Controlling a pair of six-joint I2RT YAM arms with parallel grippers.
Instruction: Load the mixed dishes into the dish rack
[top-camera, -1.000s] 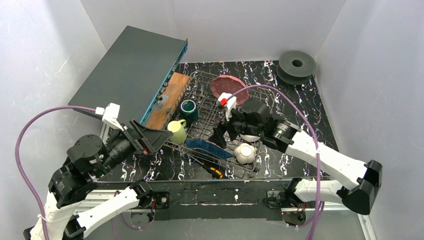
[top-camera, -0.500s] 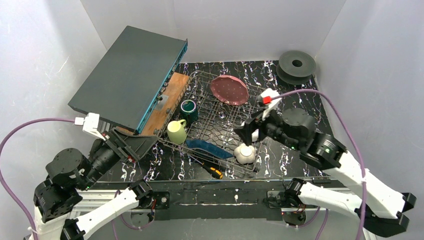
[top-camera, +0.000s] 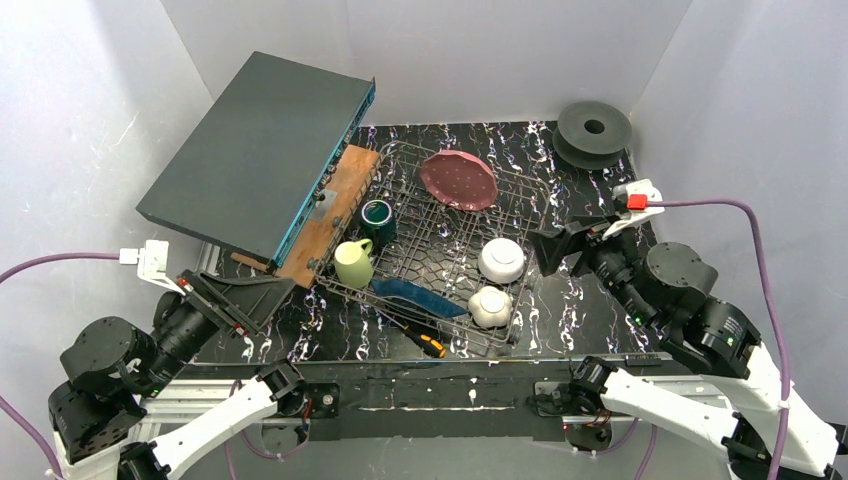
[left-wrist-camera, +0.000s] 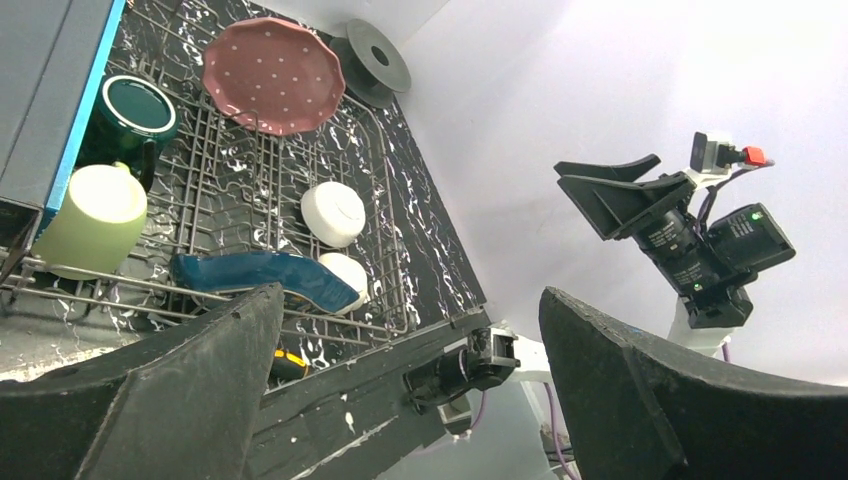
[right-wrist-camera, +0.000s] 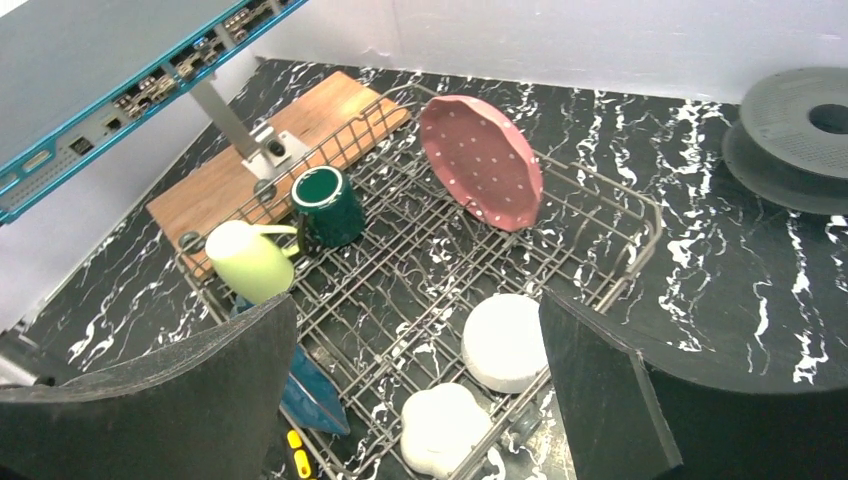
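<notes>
Pink plate (top-camera: 458, 179), green mug (top-camera: 378, 218), pale mug (top-camera: 353, 264), white bowl (top-camera: 501, 260), white cup (top-camera: 490, 306), blue dish (top-camera: 415, 297): all in the dish rack (top-camera: 437, 235)! Looks done. Left end effector (top-camera: 262, 292) and right end effector (top-camera: 560, 245) flank it, spread and empty.

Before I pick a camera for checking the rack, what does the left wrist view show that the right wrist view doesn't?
Only the left wrist: the right arm and the table's front rail. Only the right wrist: the wooden board. Both: the rack holding the pink plate, dark mug, pale mug, bowl, cup and blue dish, plus the spool.
</notes>
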